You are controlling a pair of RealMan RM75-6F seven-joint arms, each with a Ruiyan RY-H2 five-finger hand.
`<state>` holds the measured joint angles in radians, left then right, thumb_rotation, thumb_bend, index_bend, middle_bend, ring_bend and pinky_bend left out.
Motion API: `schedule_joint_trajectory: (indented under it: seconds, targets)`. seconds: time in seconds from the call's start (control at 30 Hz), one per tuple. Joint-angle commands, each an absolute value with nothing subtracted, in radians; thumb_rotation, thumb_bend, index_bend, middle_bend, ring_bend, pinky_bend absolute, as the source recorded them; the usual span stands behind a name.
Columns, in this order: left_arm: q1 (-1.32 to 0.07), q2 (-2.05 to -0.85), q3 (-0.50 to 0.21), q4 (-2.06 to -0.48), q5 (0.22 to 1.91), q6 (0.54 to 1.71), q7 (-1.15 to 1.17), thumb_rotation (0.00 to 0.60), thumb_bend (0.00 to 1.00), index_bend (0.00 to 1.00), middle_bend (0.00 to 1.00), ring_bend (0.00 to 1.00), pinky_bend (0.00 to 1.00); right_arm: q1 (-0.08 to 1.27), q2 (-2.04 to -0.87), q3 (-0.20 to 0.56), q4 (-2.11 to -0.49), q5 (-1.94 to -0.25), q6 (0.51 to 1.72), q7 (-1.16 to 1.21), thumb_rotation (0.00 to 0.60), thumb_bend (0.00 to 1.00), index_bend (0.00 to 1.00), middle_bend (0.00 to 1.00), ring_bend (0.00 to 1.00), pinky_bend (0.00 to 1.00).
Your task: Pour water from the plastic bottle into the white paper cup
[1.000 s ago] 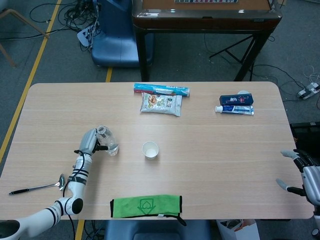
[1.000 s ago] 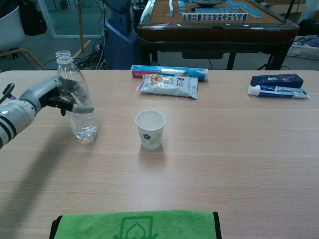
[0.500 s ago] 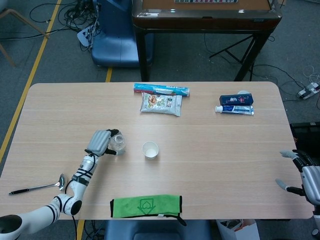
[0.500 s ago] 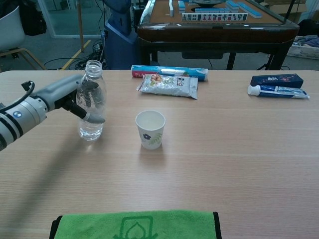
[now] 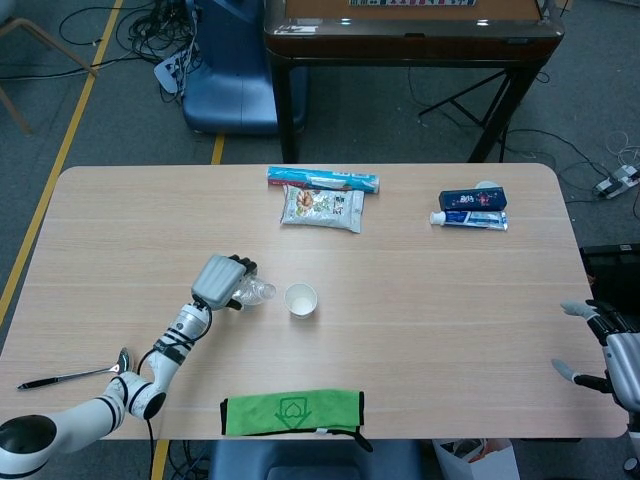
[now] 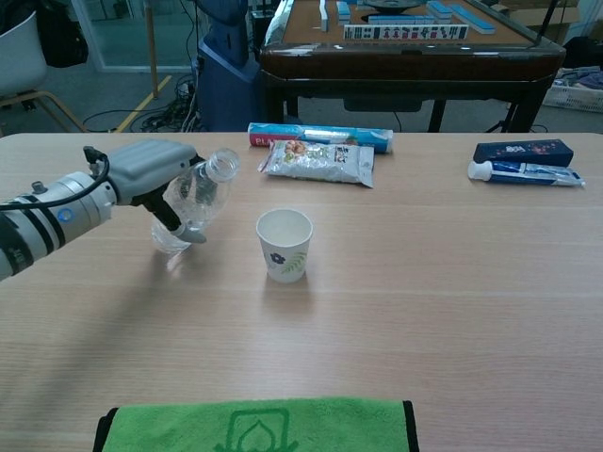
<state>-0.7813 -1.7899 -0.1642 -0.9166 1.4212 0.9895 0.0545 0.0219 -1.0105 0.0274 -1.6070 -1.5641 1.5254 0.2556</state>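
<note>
A: Biggest item first. What carries it all?

B: Light wood tabletop (image 5: pixel 420 300). At the near edge lies a green cloth (image 5: pixel 291 412) with black trim.

A: Left arm?

B: Left hand (image 6: pixel 155 169) is raised over the left-centre of the tabletop, fingers (image 6: pixel 184 229) wrapped around the clear plastic bottle (image 6: pixel 193 201). The bottle is tilted, open neck pointing up and toward the cup, base lower and off the surface. No cap on it.

A: Water coming out?

B: Cannot tell; no stream shows in either view.

A: Right hand?

B: Right hand (image 5: pixel 612 352) sits at the far right edge in the head view only, fingers spread, holding nothing.

A: The cup?

B: White paper cup (image 6: pixel 285 245), upright, printed with a small plant motif, near the middle of the tabletop, just to the right of the bottle's mouth and apart from it. Whether there is anything inside, I cannot tell.

A: Other items?

B: Along the far side: a snack packet (image 5: pixel 322 208) with a long blue-and-red pack (image 5: pixel 322 180) touching its far edge. Further right, a dark blue box (image 5: pixel 472 199) just behind a toothpaste tube (image 5: pixel 468 220). At the left near corner, a spoon (image 5: pixel 72 374).
</note>
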Motion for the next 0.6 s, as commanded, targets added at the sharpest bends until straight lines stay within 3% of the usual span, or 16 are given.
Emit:
schedule_joint_trajectory:
  seconds: [0.03,0.27,0.6]
  targets:
    - [-0.797,-1.787,-0.162,-0.917,1.428,0.983,0.087,0.600,0.02,0.57,0.52,0.50,0.65,0.022,-1.010,0.028,-1.607,-1.564,1.525,0.257,0.600,0.08,0.26,0.31,0.18,0.34]
    - [-0.831,-1.772,-0.142,-0.919,1.447,0.960,0.216,0.600,0.02,0.58,0.54,0.52,0.66,0.023,-1.010,0.027,-1.604,-1.562,1.523,0.263,0.600,0.08,0.26,0.31,0.18,0.34]
    - [-0.871,-1.783,-0.177,-0.918,1.374,0.910,0.406,0.600,0.02,0.58,0.54,0.52,0.66,0.024,-1.012,0.025,-1.604,-1.565,1.518,0.262,0.600,0.08,0.26,0.31,0.18,0.34]
